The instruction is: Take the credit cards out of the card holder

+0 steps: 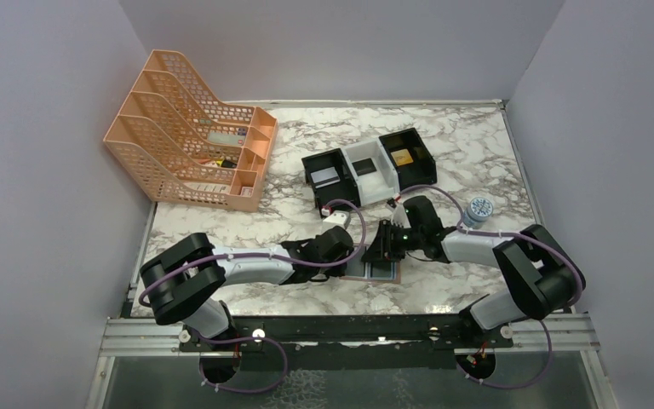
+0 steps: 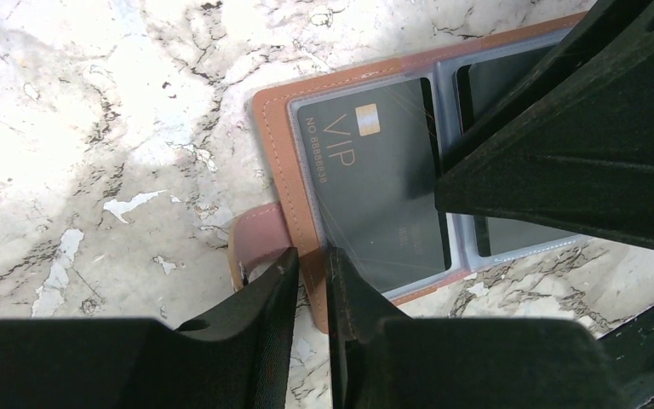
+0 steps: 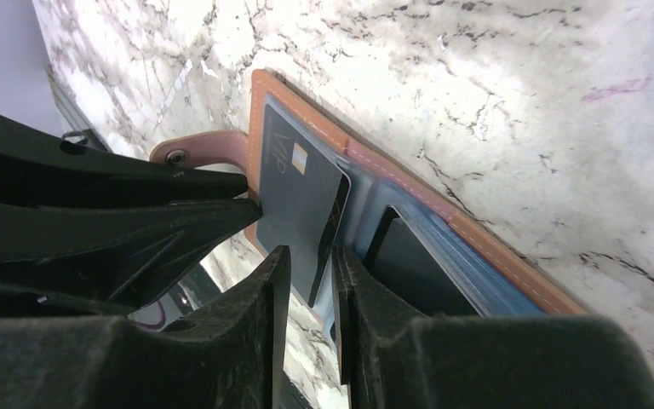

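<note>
Tan leather outside and pale blue lining up, the wallet [image 2: 283, 162] lies open and flat on the marble table [image 2: 94, 128]. Its left pocket holds a dark grey card [image 2: 375, 187] marked VIP. In the right wrist view, the end of this card nearest the wallet's middle looks lifted clear of the sleeve. A second card [image 2: 515, 237], also dark, sits in the right pocket. The left gripper [image 2: 311, 277] has its fingers nearly together, pinching the wallet's stitched outer edge just beside the tab [image 2: 251, 234]. The right gripper [image 3: 309, 264] reaches over the wallet's middle. Its fingers are a narrow gap apart with the lifted card's corner between them, but whether they press it cannot be told. Black and white trays [image 1: 366, 166] stand beyond the wallet, and an orange rack [image 1: 192, 128] sits further off to its left.
</note>
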{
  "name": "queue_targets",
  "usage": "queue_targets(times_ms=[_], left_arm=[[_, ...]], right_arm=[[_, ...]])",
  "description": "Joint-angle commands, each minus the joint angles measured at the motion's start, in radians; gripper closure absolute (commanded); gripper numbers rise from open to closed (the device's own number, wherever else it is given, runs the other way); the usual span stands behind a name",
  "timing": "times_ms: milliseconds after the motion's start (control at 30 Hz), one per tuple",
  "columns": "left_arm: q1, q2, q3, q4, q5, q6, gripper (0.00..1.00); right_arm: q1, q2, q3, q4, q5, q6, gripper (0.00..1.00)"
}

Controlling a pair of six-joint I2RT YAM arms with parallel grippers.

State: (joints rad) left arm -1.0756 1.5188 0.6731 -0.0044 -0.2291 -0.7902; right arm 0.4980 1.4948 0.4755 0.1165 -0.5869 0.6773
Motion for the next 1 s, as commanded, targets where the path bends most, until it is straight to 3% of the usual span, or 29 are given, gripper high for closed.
queue_targets(times_ms=[0,367,633,767,967], left_arm=[[-0.003,0.035,0.016,-0.054,0.003,0.012,0.81],[-0.003,0.078,0.04,-0.056,0.036,-0.001,0.87],[-0.006,0.1,0.043,-0.052,0.051,-0.007,0.9],[-0.01,0.109,0.047,-0.049,0.049,-0.007,0.91],[-0.012,0.096,0.037,-0.053,0.03,-0.018,0.93]], right_arm=[[-0.001,-0.032,0.007,-0.112,0.168,-0.033,0.73],[0.001,-0.016,-0.011,-0.112,0.246,-0.049,0.71],[0.002,-0.006,-0.038,0.01,0.087,-0.014,0.72],[0.001,-0.003,-0.08,0.145,-0.03,0.068,0.83],[0.0,-0.033,-0.071,0.174,-0.058,0.102,0.98]])
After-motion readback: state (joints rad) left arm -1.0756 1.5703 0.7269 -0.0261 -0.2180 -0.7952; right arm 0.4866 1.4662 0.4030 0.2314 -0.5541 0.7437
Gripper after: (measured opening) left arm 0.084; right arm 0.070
